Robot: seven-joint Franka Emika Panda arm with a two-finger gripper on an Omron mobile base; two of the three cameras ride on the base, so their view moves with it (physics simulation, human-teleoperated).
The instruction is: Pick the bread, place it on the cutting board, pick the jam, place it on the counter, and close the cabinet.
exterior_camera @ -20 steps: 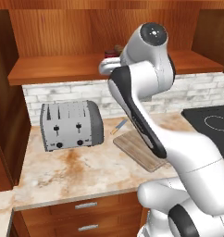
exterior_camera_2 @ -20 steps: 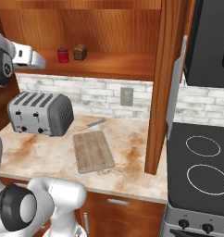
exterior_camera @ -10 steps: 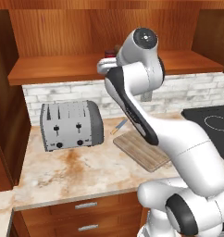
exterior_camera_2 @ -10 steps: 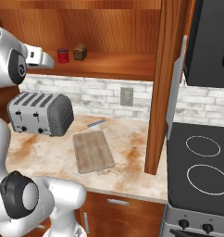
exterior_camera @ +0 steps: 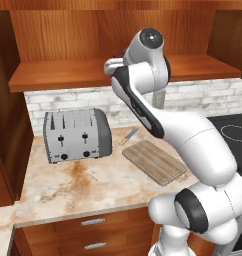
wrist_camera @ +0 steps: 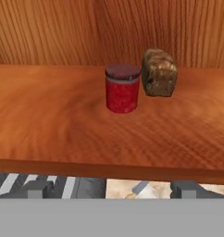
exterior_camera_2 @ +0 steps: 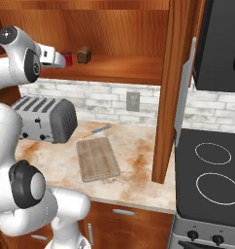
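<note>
Moving closer, the arm has swung its tool (exterior_camera_2: 66, 59) toward the cabinet (exterior_camera_2: 139, 29) shelf.
Its two tips sit wide apart, holding nothing. On the shelf, the bread (wrist_camera: 159, 72) stands at 2 o'clock from the jam (wrist_camera: 122, 88), almost touching it. If the tool goes in crooked, it could bump the jam and tip it. Below, the cutting board (exterior_camera_2: 97, 158) waits on the counter (exterior_camera_2: 134, 146).

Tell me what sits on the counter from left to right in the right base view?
Silver metal toaster with slots → small knife with a yellowish handle → flat light brown wooden cutting board → tall reddish-brown wooden cabinet door standing open.
</note>
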